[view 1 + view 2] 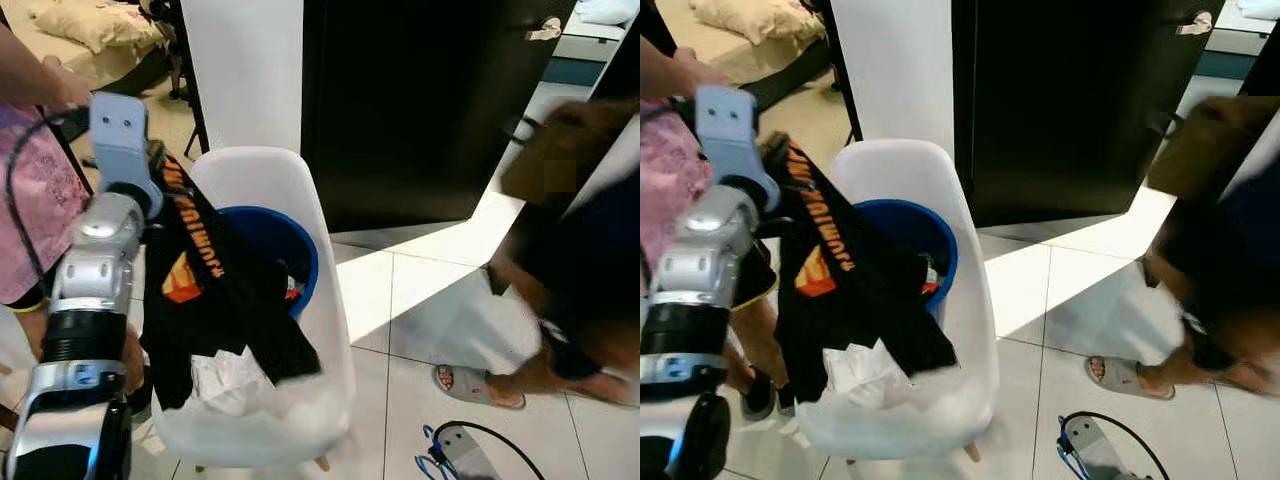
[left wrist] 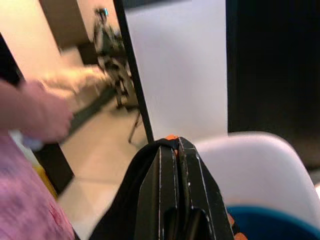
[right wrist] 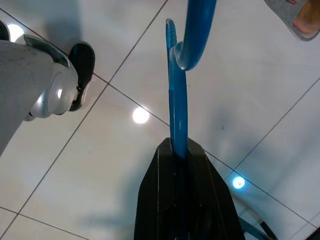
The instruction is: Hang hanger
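Over tiled floor (image 3: 100, 165), blue hanger (image 3: 178, 100) between right fingers (image 3: 165, 200).

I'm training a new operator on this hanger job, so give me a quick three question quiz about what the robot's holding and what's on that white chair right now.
1. True or false: the right gripper is shut on a blue hanger.
2. What does the left gripper hold? A) a white cloth B) a black garment with orange print C) a sandal
3. Fill in: on the white chair sits a ____ bucket.

Key
1. True; the hanger hangs over the tiled floor.
2. B; the black garment is pinched at its top edge and drapes down over the chair.
3. Blue; the blue bucket stands behind the garment, with a white cloth in front.
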Available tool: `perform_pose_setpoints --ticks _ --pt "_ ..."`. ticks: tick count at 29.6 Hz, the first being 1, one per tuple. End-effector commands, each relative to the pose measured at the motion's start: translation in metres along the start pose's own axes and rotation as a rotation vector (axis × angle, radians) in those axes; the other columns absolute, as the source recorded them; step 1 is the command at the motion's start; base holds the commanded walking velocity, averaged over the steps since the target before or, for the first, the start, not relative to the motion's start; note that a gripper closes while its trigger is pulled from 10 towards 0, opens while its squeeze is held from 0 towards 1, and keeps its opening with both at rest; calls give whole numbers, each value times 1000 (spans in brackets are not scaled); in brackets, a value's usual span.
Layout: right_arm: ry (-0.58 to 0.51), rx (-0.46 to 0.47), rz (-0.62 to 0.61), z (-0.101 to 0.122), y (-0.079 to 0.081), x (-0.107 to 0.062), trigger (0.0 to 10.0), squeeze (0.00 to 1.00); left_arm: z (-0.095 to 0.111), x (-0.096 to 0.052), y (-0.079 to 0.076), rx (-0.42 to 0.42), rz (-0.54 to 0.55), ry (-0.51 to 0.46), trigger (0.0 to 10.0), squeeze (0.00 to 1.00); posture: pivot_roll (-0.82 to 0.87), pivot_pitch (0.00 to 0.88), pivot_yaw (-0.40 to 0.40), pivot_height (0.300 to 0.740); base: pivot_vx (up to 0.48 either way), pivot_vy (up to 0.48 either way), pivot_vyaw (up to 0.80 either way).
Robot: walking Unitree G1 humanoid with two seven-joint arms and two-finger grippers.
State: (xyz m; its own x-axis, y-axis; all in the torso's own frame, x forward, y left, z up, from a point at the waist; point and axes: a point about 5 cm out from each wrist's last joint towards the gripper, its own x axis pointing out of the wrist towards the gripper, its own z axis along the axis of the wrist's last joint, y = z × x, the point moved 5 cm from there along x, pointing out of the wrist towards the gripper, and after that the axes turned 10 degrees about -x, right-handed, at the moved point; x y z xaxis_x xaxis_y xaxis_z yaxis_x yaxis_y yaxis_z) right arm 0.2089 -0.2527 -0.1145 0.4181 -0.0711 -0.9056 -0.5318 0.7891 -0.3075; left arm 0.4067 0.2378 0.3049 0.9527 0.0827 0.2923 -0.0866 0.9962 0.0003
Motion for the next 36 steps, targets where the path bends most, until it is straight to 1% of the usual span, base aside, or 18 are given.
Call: perform_pose_setpoints --ticks 1,9,10,11,12,13,14,15,18,19,20,22,27,29,30,33,34,36 --pt "2 2 5 0 3 0 10000 0 8 -2 7 9 25 -12 0 0 -80 43 -23 740 0 0 0" --pt "2 -3 9 1 2 0 10000 0 9 -12 -12 -26 -19 15 0 0 -74 42 -17 740 0 0 0" --pt "3 -4 10 1 2 0 10000 0 -6 -24 -24 -53 -51 90 0 0 -67 47 -16 740 0 0 0" --pt "3 -4 10 1 2 0 10000 0 -6 -24 -24 -53 -51 90 0 0 -67 47 -16 740 0 0 0" --pt "4 -6 11 1 2 0 10000 0 -25 -37 -33 -68 -90 176 0 0 -65 47 -16 740 0 0 0" --pt "4 -6 11 1 2 0 10000 0 -25 -37 -33 -68 -90 176 0 0 -65 47 -16 740 0 0 0" --pt "8 -12 16 0 3 0 10000 0 -41 -50 -39 -70 -122 257 0 0 -62 49 -19 740 0 0 0" --pt "8 -12 16 0 3 0 10000 0 -41 -50 -39 -70 -122 257 0 0 -62 49 -19 740 0 0 0" --pt "11 -21 22 1 3 0 10000 0 -73 -77 -41 -70 -188 431 0 0 -58 54 -19 740 0 0 0" --pt "11 -21 22 1 3 0 10000 0 -73 -77 -41 -70 -188 431 0 0 -58 54 -19 740 0 0 0" --pt "10 -21 22 1 3 0 10000 0 -87 -94 -36 -118 -167 517 0 0 -50 56 -15 740 0 0 0" --pt "10 -21 22 1 3 0 10000 0 -87 -94 -36 -118 -167 517 0 0 -50 56 -15 740 0 0 0" --pt "9 -23 24 1 3 0 10000 0 -94 -110 -20 -134 -83 577 0 0 -50 58 -14 740 0 0 0" --pt "10 -24 25 1 3 0 10000 0 -81 -106 1 -115 20 520 0 0 -50 60 -16 740 0 0 0" --pt "10 -24 25 1 3 0 10000 0 -81 -106 1 -115 20 520 0 0 -50 60 -16 740 0 0 0" --pt "11 -27 27 1 3 0 10000 0 -50 -97 34 -9 159 404 0 0 -45 62 -19 740 0 0 0" --pt "11 -27 27 1 3 0 10000 0 -50 -97 34 -9 159 404 0 0 -45 62 -19 740 0 0 0" --pt "11 -28 29 1 3 0 10000 0 -30 -94 50 54 236 334 0 0 -46 63 -18 740 0 0 0"
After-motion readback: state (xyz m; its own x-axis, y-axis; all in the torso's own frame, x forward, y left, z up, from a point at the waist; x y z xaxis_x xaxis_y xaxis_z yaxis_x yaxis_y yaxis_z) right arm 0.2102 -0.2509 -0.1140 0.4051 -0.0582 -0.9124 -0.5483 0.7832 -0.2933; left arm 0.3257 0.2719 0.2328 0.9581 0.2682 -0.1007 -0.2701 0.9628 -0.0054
